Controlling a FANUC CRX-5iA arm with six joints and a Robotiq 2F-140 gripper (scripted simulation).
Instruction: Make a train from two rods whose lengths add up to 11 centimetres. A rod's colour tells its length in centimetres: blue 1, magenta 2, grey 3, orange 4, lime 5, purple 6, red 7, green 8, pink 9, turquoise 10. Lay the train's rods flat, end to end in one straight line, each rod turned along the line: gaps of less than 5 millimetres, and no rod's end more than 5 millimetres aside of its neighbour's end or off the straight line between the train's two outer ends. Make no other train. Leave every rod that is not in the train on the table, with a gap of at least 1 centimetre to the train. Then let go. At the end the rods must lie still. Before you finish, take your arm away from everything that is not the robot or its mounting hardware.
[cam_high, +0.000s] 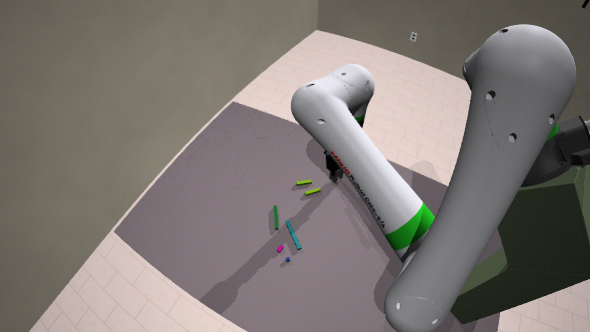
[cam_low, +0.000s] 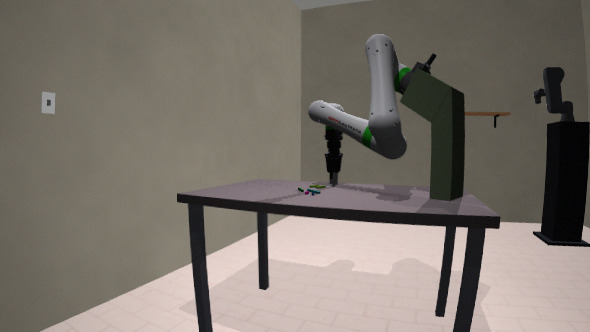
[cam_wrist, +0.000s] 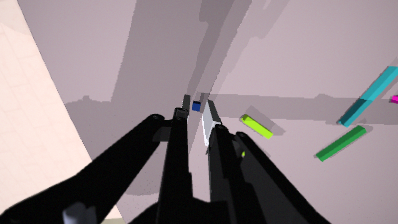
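My gripper (cam_wrist: 196, 107) (cam_high: 334, 176) (cam_low: 333, 181) stands low over the table (cam_high: 200, 190) at the far side of the rods. Its fingers are a little apart. A small blue rod (cam_wrist: 196, 106) lies on the table between the fingertips, with a gap on either side. A second blue rod (cam_high: 287, 259) lies at the near end of the group, next to a magenta rod (cam_high: 280, 248) (cam_wrist: 394, 99). A turquoise rod (cam_high: 293, 235) (cam_wrist: 367, 97) and a green rod (cam_high: 275, 217) (cam_wrist: 341, 143) lie side by side, apart from each other.
Two lime rods (cam_high: 303, 182) (cam_high: 313, 191) lie close to the gripper; one lime rod (cam_wrist: 256, 126) shows just right of the fingers in the wrist view. The arm's base column (cam_low: 442, 145) stands at the table's right end. The table edge is to the left in the wrist view.
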